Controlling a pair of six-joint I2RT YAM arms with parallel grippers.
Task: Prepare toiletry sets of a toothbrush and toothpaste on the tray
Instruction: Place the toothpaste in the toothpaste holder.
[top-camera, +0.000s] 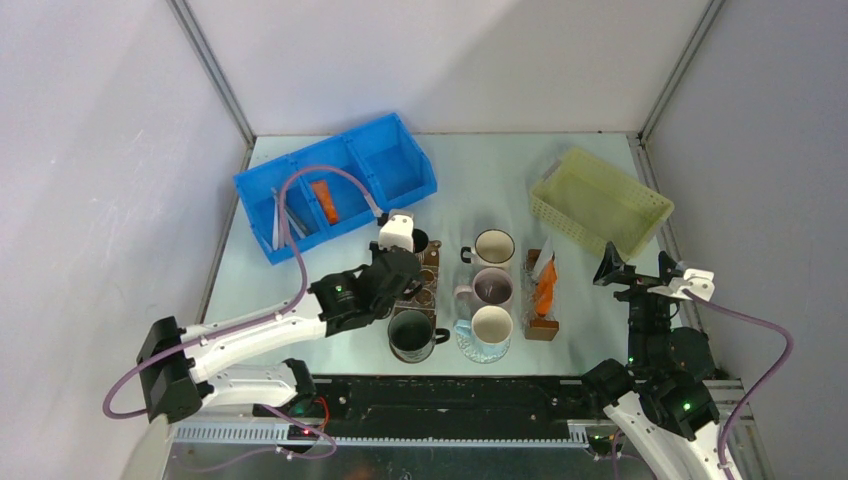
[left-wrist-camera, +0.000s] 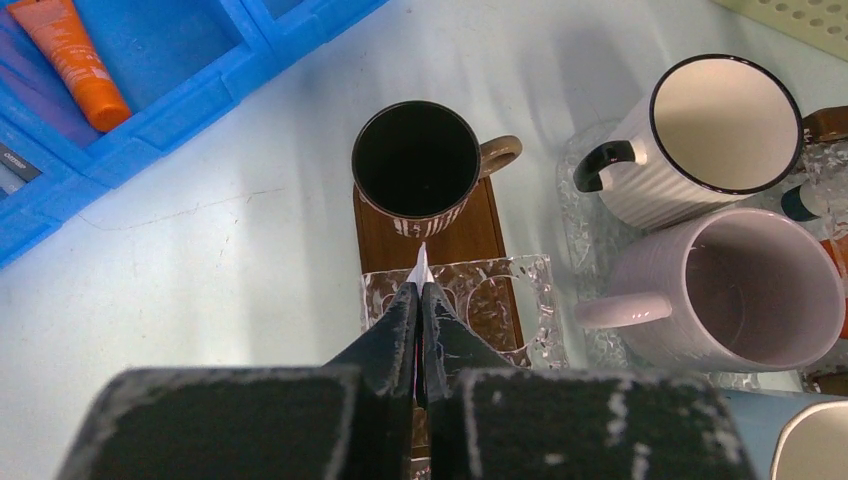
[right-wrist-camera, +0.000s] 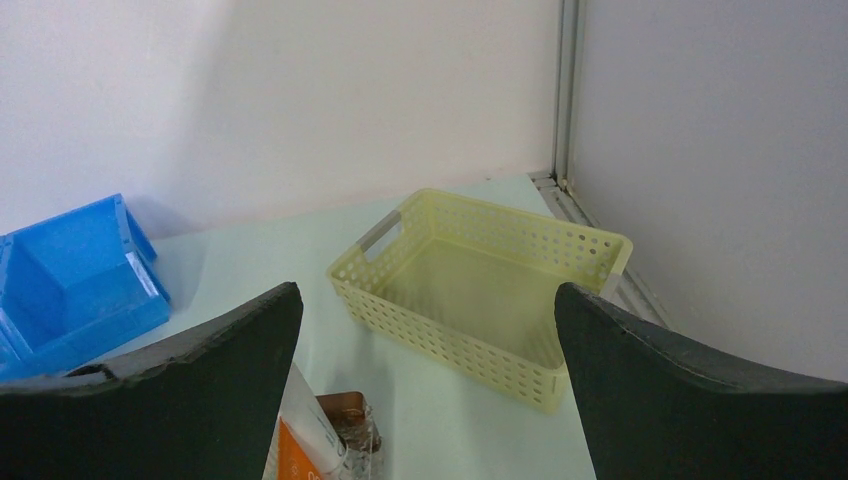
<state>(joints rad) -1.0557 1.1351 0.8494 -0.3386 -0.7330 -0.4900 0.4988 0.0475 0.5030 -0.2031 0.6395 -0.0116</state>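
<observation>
Right gripper (right-wrist-camera: 425, 300), near right, stands wide open and holds nothing. Left gripper (left-wrist-camera: 420, 300) is closed above the brown tray (left-wrist-camera: 430, 235), just near of the dark mug (left-wrist-camera: 415, 160). A thin white tip (left-wrist-camera: 421, 262) is pinched between its fingers; what it belongs to cannot be told. One toothpaste (top-camera: 545, 292) lies in the right box (top-camera: 541, 328). In the far-left bin (top-camera: 400, 165) lie an orange tube (top-camera: 324, 200) and toothbrushes (top-camera: 279, 222).

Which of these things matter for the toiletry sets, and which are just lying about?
Job: toothpaste, toothbrushes, tray.
Lying about: basket, mugs, probably.
</observation>
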